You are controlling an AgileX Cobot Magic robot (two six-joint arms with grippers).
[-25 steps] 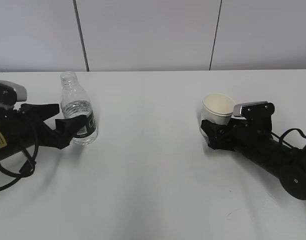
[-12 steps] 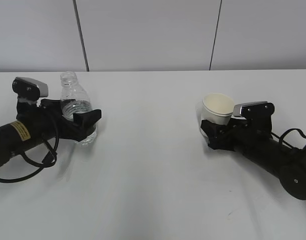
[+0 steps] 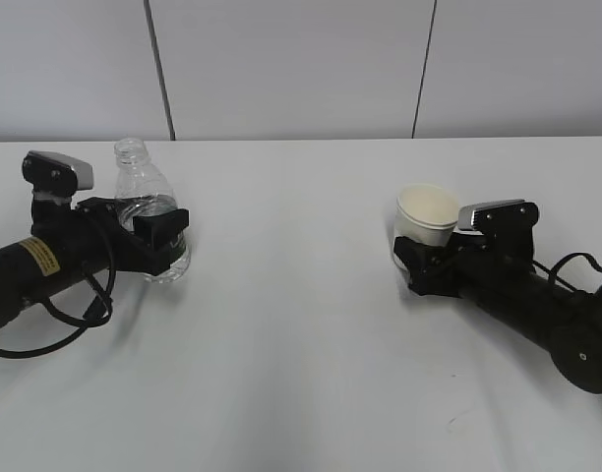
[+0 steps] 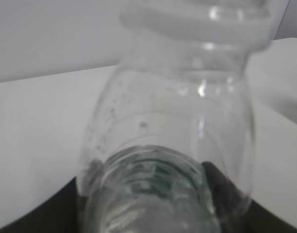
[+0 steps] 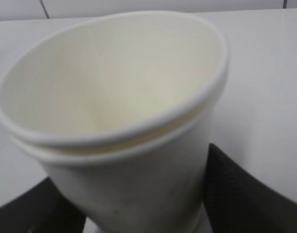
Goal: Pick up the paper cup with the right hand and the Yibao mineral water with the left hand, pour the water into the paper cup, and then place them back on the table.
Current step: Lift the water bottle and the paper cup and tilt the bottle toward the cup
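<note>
The Yibao mineral water bottle [image 3: 144, 197] is clear and uncapped, with its green label mostly hidden. It stands at the left of the table [image 3: 301, 324], leaning slightly left. My left gripper [image 3: 150, 239] is shut on its lower body. In the left wrist view the bottle [image 4: 177, 116] fills the frame, with a dark finger [image 4: 226, 189] on each side. The cream paper cup [image 3: 428, 214] is at the right, tilted a little. My right gripper [image 3: 419, 264] is shut on its lower half. In the right wrist view the cup [image 5: 114, 92] is empty, between dark fingers [image 5: 245, 194].
The white table runs back to a grey panelled wall [image 3: 301, 69]. Black cables loop beside the left arm [image 3: 45, 329] and the right arm [image 3: 576, 264]. Nothing else stands on the table between the two grippers.
My left gripper moved in around the bottle, then its jaws closed on it. The bottle shifted slightly left. The right gripper and the cup have barely moved.
</note>
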